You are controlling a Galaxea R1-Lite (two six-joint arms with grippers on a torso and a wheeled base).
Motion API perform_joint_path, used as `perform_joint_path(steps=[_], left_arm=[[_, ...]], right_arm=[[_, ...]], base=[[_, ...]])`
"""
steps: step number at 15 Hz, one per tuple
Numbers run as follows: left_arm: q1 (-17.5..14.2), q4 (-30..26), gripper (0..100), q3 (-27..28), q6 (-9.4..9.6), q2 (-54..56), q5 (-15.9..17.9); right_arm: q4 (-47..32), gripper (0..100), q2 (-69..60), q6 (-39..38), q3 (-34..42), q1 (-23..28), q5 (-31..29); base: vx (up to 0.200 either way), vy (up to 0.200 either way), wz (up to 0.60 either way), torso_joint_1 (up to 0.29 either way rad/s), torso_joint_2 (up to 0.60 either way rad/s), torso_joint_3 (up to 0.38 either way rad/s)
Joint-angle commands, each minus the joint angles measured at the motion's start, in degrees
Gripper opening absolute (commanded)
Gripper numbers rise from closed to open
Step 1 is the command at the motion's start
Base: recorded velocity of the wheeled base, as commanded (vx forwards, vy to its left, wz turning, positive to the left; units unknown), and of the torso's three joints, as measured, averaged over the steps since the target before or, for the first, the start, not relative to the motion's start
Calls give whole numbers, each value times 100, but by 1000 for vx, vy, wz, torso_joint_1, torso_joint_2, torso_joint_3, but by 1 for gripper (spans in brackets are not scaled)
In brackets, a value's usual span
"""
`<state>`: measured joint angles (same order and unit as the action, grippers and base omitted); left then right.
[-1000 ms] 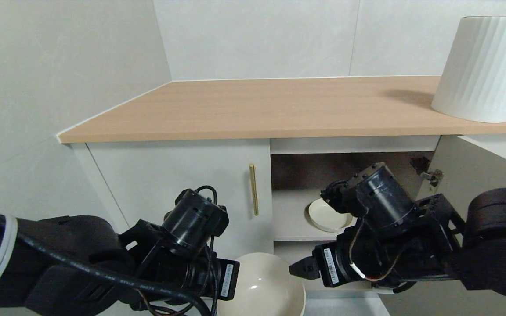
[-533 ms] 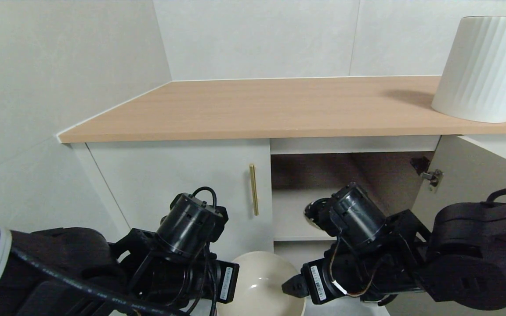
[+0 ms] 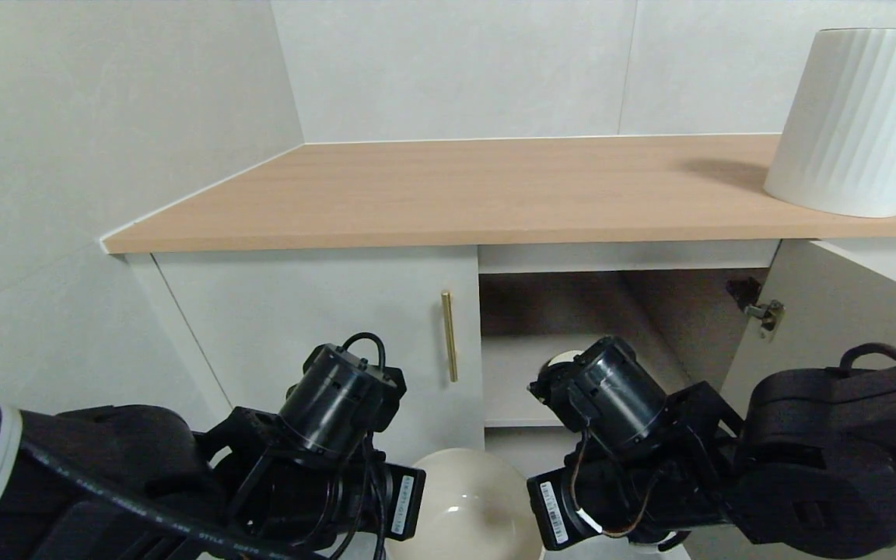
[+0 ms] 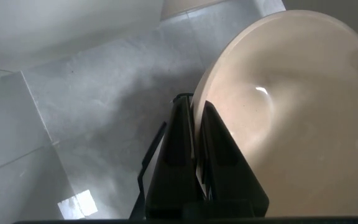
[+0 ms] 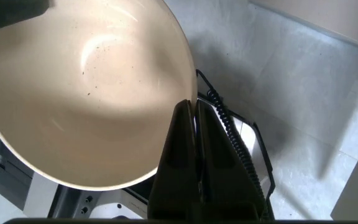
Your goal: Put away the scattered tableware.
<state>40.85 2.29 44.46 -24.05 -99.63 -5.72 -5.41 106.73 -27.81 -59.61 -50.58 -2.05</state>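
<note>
Cream bowl point(image 3: 463, 505): one rim clamped in left gripper point(image 4: 196, 109), opposite rim in right gripper point(image 5: 193, 107). Open cabinet point(image 3: 510, 381) beyond both.

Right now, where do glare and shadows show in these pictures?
Head view: the white ribbed container casts a shadow on the wooden countertop; the open cabinet is dim inside. Left wrist view: a glint on the cream bowl, glare on the floor tile. Right wrist view: soft sheen inside the bowl.

Pale tiled walls point(image 3: 106, 117), wooden countertop point(image 3: 456, 187), white cabinet point(image 3: 300, 311) with brass handle point(image 3: 449, 336), right door point(image 3: 845, 311) open, grey tiled floor point(image 4: 92, 93).
</note>
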Motion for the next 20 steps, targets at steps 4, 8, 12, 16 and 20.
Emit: perform_joint_path(steps=[4, 8, 12, 16, 20], left_arm=[[2, -1, 0, 1, -3, 14, -8], [2, -1, 0, 1, -3, 14, 0], [2, -1, 0, 1, -3, 14, 0], [2, -1, 0, 10, -3, 14, -8], [2, -1, 0, 1, -3, 67, -8]], right_arm=[[-12, 0, 15, -23, -7, 4, -15], [5, 0, 41, -49, -42, 4, -15], [-4, 100, 15, -164, -112, 4, -15], [5, 100, -29, -190, -112, -5, -6], [23, 100, 94, -190, -112, -5, -6]], base=[[0, 0, 0, 0, 0, 0], [0, 0, 0, 0, 0, 0], [0, 0, 0, 0, 0, 0], [0, 0, 0, 0, 0, 0], [0, 0, 0, 0, 0, 0]])
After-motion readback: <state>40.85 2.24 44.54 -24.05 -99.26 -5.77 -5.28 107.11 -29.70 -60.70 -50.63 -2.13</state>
